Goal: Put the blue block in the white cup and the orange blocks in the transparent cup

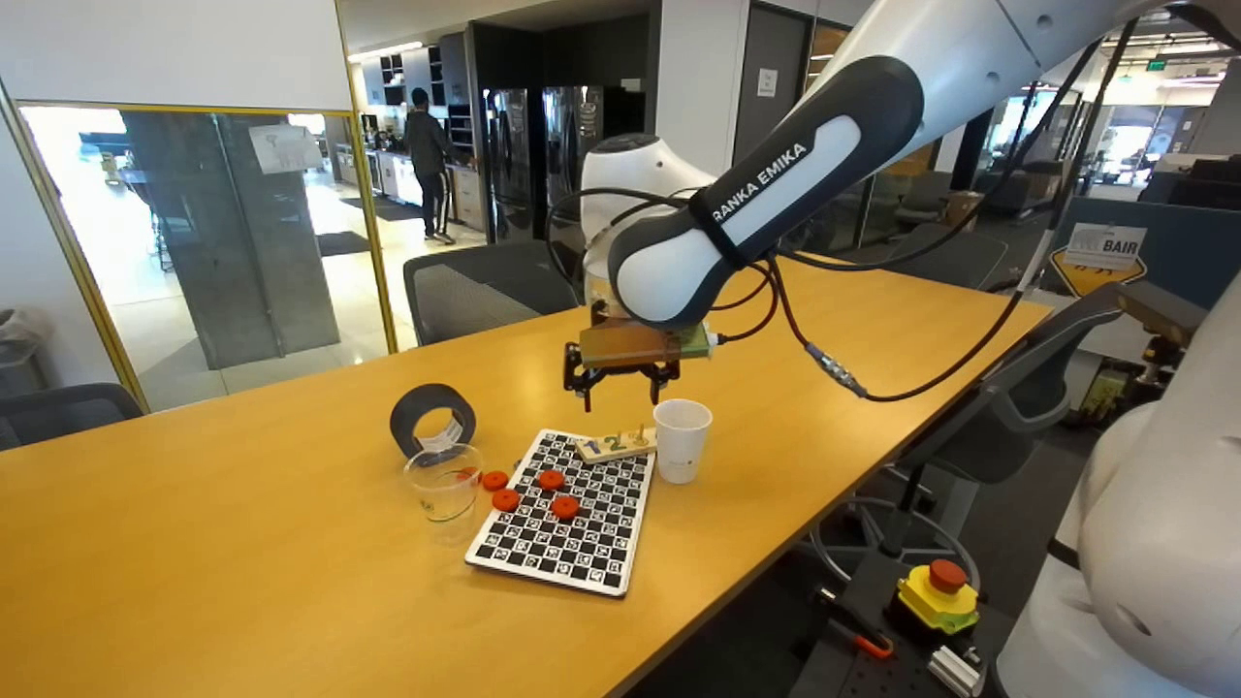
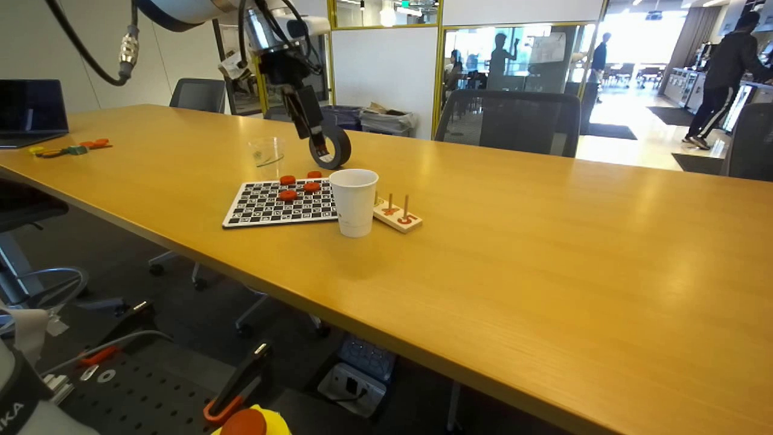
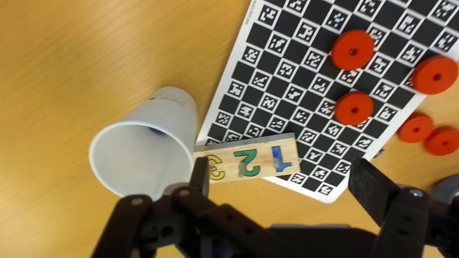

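Observation:
The white cup [image 1: 682, 441] stands upright by the board's edge, also in an exterior view [image 2: 354, 202] and the wrist view [image 3: 143, 157]. A bit of blue [image 3: 157, 131] shows inside it, probably the blue block. Several round orange blocks with centre holes lie on the checkered board [image 3: 352, 49] and off its edge [image 3: 416, 128]. The transparent cup [image 1: 444, 504] stands upright beyond the board; one orange block [image 1: 467, 475] shows through its wall, apparently behind it. It is out of the wrist view. My gripper [image 1: 620, 399] is open and empty above the wooden number strip.
The checkered board [image 1: 591, 528] lies on the table [image 1: 291, 543]. A wooden number strip with pegs [image 3: 247, 161] rests partly on it, beside the white cup. A black tape roll [image 1: 433, 424] stands behind the transparent cup. A laptop [image 2: 33, 112] sits at the table's far end.

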